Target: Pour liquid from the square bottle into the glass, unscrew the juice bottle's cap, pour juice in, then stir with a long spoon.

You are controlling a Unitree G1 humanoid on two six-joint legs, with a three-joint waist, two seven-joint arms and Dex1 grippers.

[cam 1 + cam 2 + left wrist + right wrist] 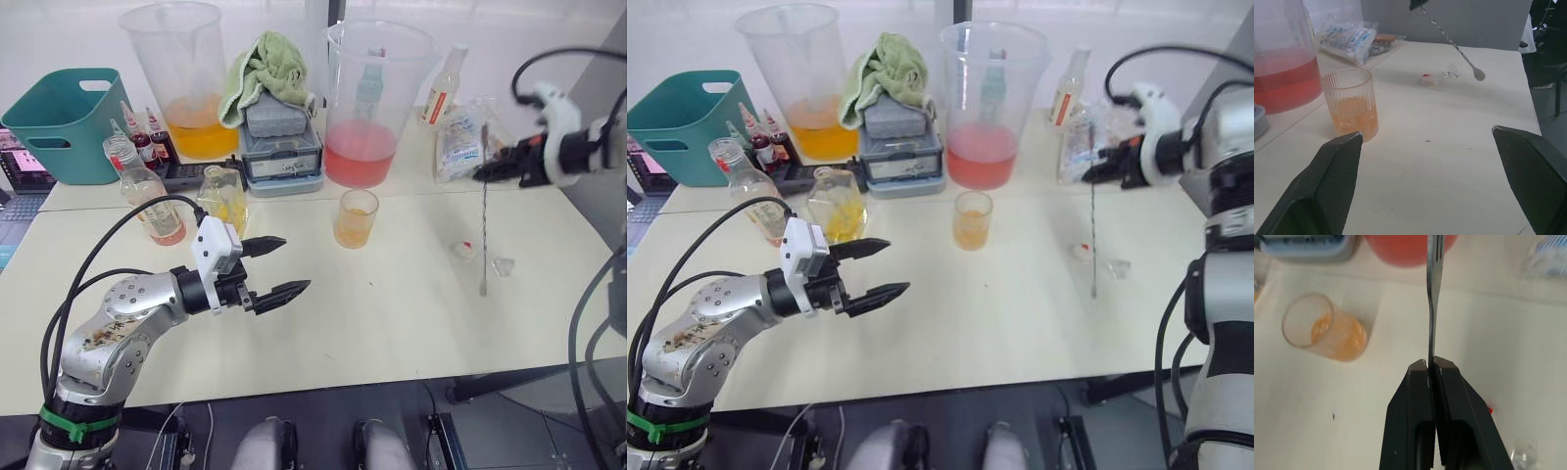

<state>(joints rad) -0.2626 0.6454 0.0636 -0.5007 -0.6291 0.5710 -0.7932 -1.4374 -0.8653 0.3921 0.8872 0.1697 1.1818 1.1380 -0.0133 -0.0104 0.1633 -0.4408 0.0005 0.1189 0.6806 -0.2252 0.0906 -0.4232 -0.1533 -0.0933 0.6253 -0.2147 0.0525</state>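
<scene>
From the head views we're holding the long spoon (483, 235) by its top end in the right gripper (487, 172), letting it hang bowl-down to the right of the glass (355, 217), probably so it can be put down on the table. The left gripper (278, 266) is hovering spread and empty over the table (392, 323). Left wrist view: glass already has orange liquid in it. Right wrist view: fingers (1408, 406) are pinching the handle tight.
</scene>
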